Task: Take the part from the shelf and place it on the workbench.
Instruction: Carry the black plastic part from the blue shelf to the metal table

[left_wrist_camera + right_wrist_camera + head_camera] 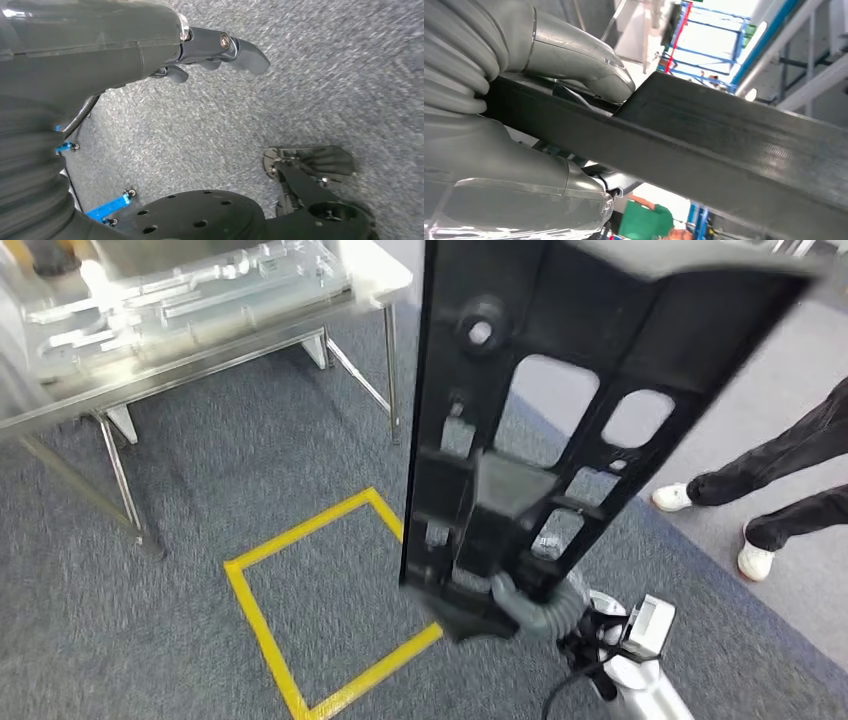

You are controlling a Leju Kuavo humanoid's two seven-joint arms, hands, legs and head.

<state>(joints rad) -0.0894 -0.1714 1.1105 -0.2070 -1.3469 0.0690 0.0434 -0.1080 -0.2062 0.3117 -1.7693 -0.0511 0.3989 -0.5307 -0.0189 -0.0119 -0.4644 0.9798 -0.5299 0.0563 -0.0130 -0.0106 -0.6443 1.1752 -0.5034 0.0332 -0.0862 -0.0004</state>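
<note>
Black part (560, 390) fills the near field of the head view: long, flat, with cut-out openings, standing upright and leaning slightly. Right hand (530, 605) grasps it at the lower end, so the piece rises well above the hand. Right wrist view confirms: grey fingers (589, 70) wrapped over one edge of the part (724, 145), thumb side pressing from the opposite face.

Left hand (215, 50) hangs over grey carpet (300, 100), holding nothing, fingers loosely extended and apart.

Part is in the air over the carpet, just beside a square of yellow tape (300, 620) on the floor, not touching any surface. Metal-framed table (110, 390) stands off to the left, well apart from the part; what lies on it is blurred, cannot tell. A person's legs in dark trousers with white shoes (700, 525) show at the right edge. In the right wrist view, a person in a green top (644, 222) stands below the part.
</note>
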